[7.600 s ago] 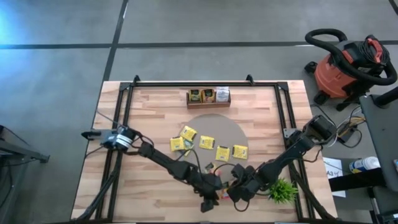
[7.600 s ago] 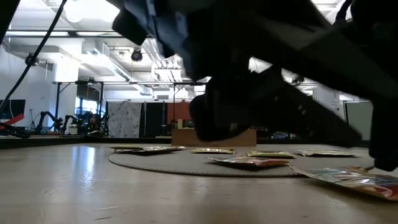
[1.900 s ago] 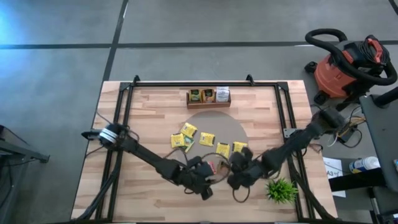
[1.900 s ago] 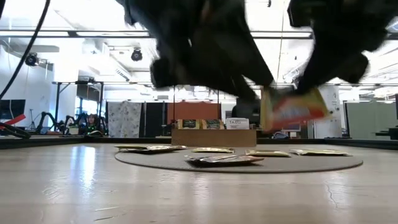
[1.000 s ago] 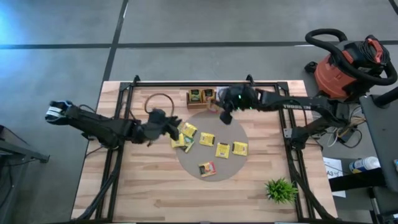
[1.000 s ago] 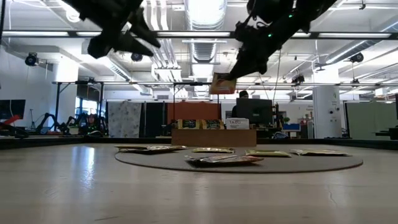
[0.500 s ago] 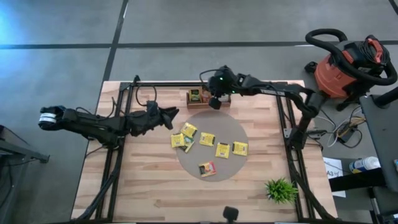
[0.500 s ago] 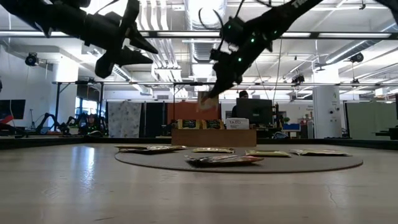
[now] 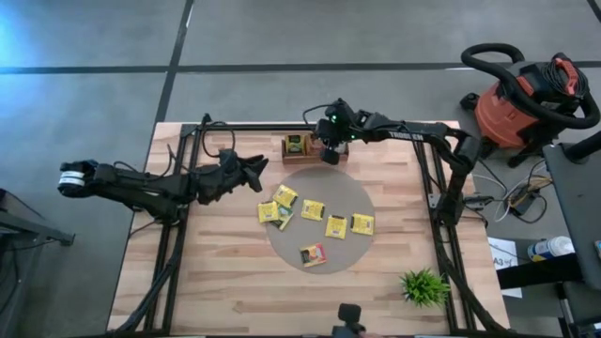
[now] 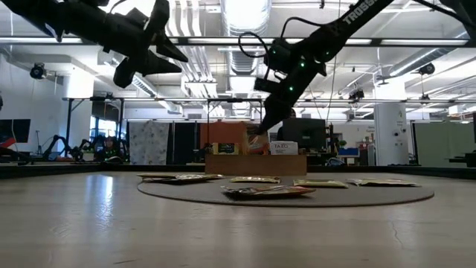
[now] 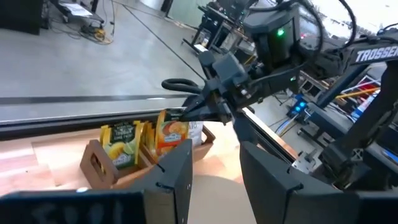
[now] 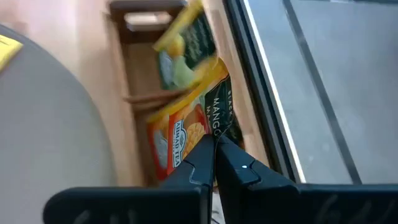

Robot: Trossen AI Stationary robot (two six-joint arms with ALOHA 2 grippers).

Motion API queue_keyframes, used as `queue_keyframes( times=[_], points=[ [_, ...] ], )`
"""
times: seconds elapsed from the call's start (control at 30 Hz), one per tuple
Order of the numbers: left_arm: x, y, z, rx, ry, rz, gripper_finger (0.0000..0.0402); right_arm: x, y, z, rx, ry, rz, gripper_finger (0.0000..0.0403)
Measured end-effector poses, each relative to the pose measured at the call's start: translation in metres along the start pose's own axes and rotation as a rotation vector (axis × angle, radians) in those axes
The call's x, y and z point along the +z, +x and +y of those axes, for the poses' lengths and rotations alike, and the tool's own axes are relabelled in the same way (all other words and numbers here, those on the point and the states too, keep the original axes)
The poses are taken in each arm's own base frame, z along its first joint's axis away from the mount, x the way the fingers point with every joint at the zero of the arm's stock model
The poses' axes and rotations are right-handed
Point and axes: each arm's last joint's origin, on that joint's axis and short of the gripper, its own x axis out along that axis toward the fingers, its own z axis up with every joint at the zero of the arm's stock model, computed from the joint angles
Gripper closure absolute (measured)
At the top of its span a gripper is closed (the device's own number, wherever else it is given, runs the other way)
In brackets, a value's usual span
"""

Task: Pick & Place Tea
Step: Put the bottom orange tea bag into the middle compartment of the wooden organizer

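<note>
Wooden desk (image 9: 225, 282) seen from above, tray (image 9: 293, 156) at its far edge. Right jaws (image 9: 329, 156), clamped on an orange tea packet (image 12: 186, 140), hold it on edge, tilted, in the tray's middle slot; half a second ago it hung higher. Left jaws (image 9: 255, 172) hover open, unchanged. Seven packets (image 9: 336, 226) lie flat on the round mat (image 9: 362, 199).

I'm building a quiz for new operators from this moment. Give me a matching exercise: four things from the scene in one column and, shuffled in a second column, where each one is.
Things:
1. orange mango tea packet
2. left gripper
3. small green plant
4. wooden tray

Places:
A. near edge of the table, on the right arm's side
B. at the table's far edge
C. pinched in the right gripper, going into the tray's middle compartment
D. open, raised, beside the round mat

Pairs: 1-C, 2-D, 3-A, 4-B
</note>
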Motion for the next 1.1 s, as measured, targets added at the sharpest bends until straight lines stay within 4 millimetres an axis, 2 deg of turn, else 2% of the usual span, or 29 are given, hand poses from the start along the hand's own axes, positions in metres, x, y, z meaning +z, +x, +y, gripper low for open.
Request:
queue_keyframes(
  times=[0.4, 0.97, 1.1],
  points=[
    [0.005, 0.005, 0.006, 0.038, -0.005, -0.026, 0.0273, -0.008, 0.018, -0.003, 0.041, 0.010, -0.004, 0.0394],
    [0.006, 0.007, 0.010, 0.060, 0.012, -0.033, 0.0273, -0.014, 0.020, 0.001, 0.072, 0.008, 0.062, 0.0394],
    [0.006, 0.007, 0.010, 0.060, 0.019, -0.033, 0.0273, -0.017, 0.020, 0.002, 0.083, 0.011, 0.089, 0.0383]
  ],
)
